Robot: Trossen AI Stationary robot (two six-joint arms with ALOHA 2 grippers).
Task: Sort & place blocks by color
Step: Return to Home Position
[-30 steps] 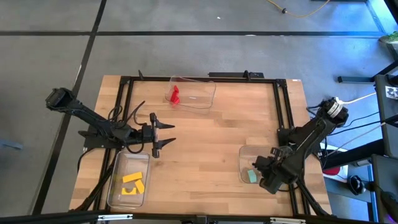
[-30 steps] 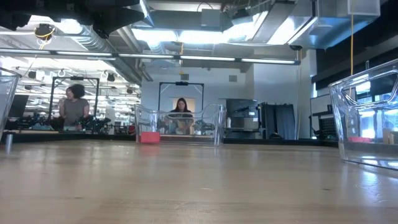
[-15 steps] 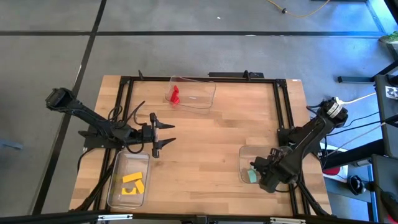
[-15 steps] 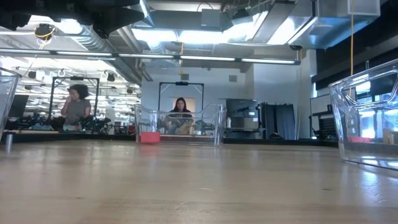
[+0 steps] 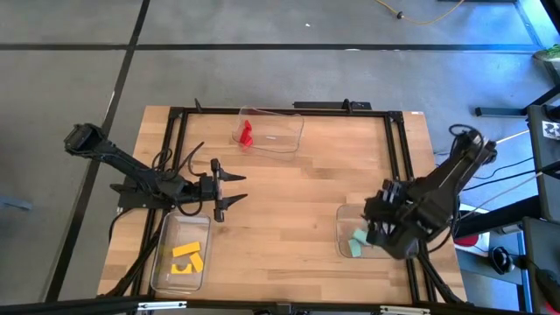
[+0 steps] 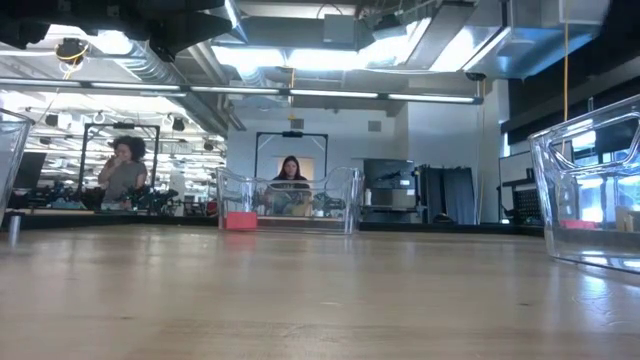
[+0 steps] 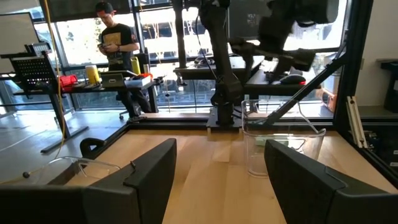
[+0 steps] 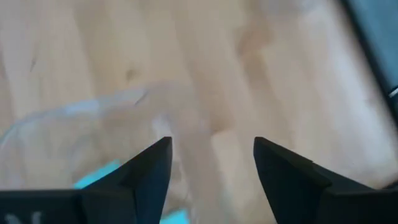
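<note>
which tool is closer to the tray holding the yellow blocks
Left. The left tool, open, is just beyond the far end of the tray of yellow blocks. The right tool is across the table, over the other tray holding teal blocks.

Teal blocks [image 5: 358, 239], lower right, partly hidden under right arm [image 5: 436, 187]; count unclear. Red blocks [image 5: 246, 133], top centre, too small to count.

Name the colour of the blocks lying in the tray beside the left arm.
Yellow. The blocks show best in the high view.

Dark jointed arms [image 5: 131, 166], loose black cables [image 5: 186, 157]
</note>
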